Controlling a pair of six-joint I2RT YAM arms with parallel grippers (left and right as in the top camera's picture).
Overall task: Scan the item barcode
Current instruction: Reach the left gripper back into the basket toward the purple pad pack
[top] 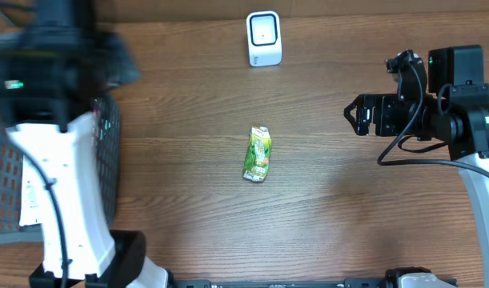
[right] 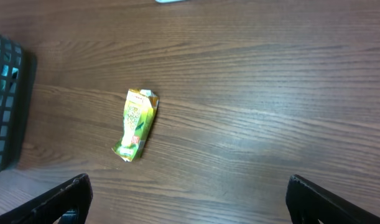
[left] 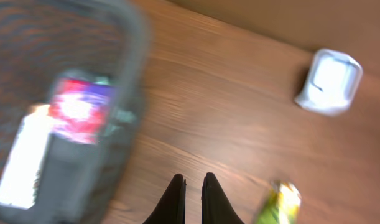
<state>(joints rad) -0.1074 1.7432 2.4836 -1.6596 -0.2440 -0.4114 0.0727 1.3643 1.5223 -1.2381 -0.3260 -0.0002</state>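
Note:
The item, a crumpled green and yellow packet (top: 258, 154), lies flat on the wooden table near its middle. The packet (right: 135, 124) is ahead and left in the right wrist view, and the packet (left: 280, 202) is low right in the left wrist view. A white barcode scanner (top: 264, 38) stands at the far edge; the scanner (left: 329, 81) shows blurred only in the left wrist view. My right gripper (top: 354, 117) hovers to the packet's right, open and empty, its fingertips (right: 71, 193) far apart. My left gripper (left: 193, 178) is shut on nothing, beside the basket.
A dark mesh basket (top: 108, 160) with several packaged goods stands at the table's left edge, under the left arm. The basket (left: 124, 93) fills the left of the left wrist view, and the basket's corner (right: 6, 99) shows in the right wrist view.

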